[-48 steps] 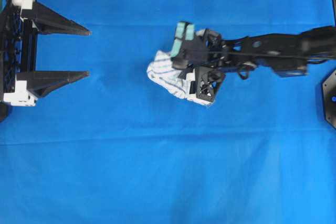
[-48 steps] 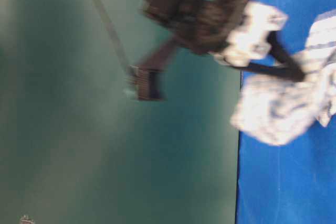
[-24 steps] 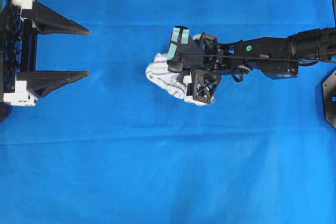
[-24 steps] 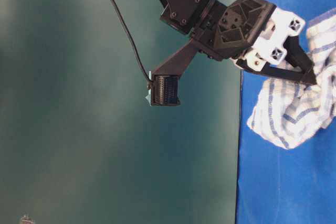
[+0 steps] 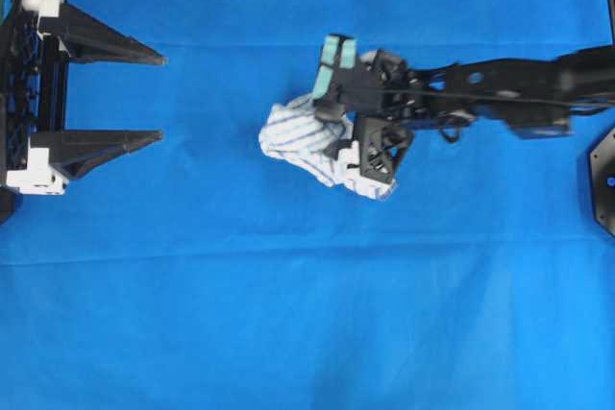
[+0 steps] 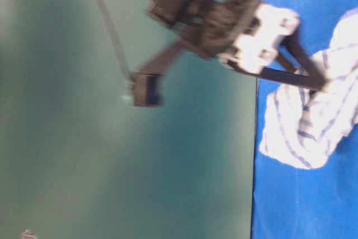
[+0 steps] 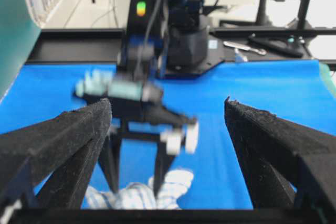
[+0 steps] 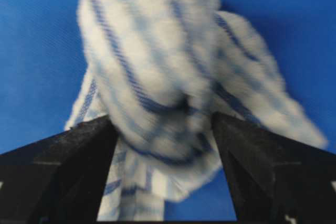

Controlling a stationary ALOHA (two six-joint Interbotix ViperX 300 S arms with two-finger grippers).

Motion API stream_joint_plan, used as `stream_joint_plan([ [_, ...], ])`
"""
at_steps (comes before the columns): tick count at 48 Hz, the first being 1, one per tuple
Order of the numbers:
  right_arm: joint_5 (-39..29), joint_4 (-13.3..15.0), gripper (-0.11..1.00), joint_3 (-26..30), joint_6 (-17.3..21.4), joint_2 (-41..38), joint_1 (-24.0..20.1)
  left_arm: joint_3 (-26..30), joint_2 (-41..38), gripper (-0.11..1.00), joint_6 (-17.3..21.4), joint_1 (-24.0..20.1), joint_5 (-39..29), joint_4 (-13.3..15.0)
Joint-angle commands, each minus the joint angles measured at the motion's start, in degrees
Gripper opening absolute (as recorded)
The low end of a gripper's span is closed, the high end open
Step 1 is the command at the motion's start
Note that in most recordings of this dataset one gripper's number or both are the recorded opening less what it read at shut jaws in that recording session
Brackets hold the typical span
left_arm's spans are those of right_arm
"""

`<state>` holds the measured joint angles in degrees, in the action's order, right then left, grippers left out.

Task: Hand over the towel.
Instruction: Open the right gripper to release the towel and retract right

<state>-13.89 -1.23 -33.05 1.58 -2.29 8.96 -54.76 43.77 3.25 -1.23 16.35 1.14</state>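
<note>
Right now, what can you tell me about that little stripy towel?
The towel is a small, soft-looking white cloth with thin blue and grey stripes, bunched into a crumpled lump. The right gripper is opening its jaws to let go of the cloth. It sits over the blue cloth near the middle; whether it touches it is unclear. The left gripper waits apart, open.

A large blue cloth (image 5: 288, 314) covers the table in the overhead view. In the left wrist view, some tools (image 7: 247, 47) lie on a black surface (image 7: 73, 45) at the top of the frame.
</note>
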Motion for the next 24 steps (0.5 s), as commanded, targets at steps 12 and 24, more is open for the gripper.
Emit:
stream_joint_plan([
  [12, 3.87, 0.88, 0.71, -3.69, -0.09, 20.74, 0.09, 0.26, -0.26, 0.92, -0.09, -0.09, 0.62, 0.0],
  [24, 13.54, 0.97, 0.71, -12.13, -0.26, 33.57, -0.26, 0.18, -0.26, 0.92, -0.09, -0.09, 0.53, 0.09],
])
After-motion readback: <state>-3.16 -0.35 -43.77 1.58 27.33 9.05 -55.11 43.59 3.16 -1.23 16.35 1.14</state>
